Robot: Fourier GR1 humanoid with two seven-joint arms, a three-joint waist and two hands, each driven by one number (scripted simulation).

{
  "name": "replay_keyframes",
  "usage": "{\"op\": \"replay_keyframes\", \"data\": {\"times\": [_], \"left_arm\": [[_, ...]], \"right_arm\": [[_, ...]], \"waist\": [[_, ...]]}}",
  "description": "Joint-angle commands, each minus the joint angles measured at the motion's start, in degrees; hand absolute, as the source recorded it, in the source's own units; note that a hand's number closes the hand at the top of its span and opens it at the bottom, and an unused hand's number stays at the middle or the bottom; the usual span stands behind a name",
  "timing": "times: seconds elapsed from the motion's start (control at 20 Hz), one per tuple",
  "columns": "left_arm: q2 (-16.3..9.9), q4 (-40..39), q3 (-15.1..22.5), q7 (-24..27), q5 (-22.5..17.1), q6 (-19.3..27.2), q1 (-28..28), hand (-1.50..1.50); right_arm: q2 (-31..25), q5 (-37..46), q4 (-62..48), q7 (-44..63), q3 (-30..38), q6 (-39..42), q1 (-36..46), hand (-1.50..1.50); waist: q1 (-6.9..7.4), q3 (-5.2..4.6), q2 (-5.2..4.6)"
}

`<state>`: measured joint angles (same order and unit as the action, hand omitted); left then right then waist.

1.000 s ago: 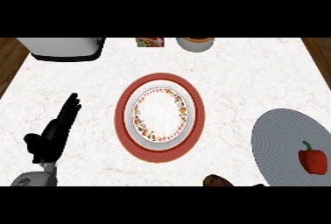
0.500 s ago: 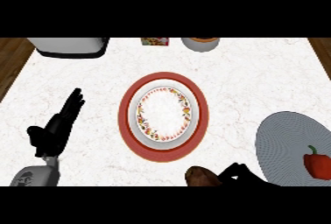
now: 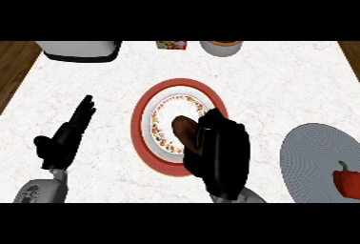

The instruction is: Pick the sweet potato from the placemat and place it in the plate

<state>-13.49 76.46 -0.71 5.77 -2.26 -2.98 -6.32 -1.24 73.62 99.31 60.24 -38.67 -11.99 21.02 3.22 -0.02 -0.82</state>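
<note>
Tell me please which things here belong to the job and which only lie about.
For the job:
- sweet potato, held over the plate
- plate, red-rimmed
- right hand, its fingers curled round the sweet potato
- placemat, grey, at the right

Only lying about:
- red pepper on the placemat
- left hand, open and resting at the left
- toaster, box and bowl at the far edge

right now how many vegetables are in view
2: a sweet potato over the plate in the right hand, and a red pepper on the grey placemat.

The plate (image 3: pixel 158 143) lies mid-counter, the placemat (image 3: pixel 309 162) to its right bearing a pepper (image 3: pixel 346 178).
</note>
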Motion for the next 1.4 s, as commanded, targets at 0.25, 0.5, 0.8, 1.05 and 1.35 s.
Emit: {"op": "replay_keyframes", "data": {"times": [0.25, 0.5, 0.8, 1.05, 1.35], "left_arm": [[0.2, -0.8, -0.2, 1.9, 0.2, -0.5, 0.8, 0.0], [0.0, 1.1, 0.3, -0.4, 0.1, -0.7, 0.8, 0.0], [1.4, 1.7, 0.4, 0.8, 1.1, 1.4, 2.7, 0.0], [-0.1, -0.6, -2.5, 2.3, 0.6, 1.6, 1.7, 0.0], [1.1, 1.4, -1.8, 0.5, 1.1, 2.4, 2.8, 0.0]], "right_arm": [[1.2, -8.5, -21.0, 10.8, 4.2, -19.4, 11.2, -1.5], [1.2, -13.2, -26.3, 8.9, 5.0, -30.7, 12.5, -1.5], [1.2, -14.1, -22.4, 3.8, 9.6, -43.9, 12.2, -1.5], [1.2, -20.0, -13.0, -5.8, 8.6, -52.3, 0.4, -1.5], [-10.0, -31.4, -0.2, -18.0, 2.7, -56.3, -15.9, -1.5]], "waist": [[0.13, 0.03, 0.05], [0.62, 0.13, 0.09], [-1.01, 0.15, 0.57], [-3.5, 0.14, 0.74], [-3.55, 0.12, 0.86]]}}
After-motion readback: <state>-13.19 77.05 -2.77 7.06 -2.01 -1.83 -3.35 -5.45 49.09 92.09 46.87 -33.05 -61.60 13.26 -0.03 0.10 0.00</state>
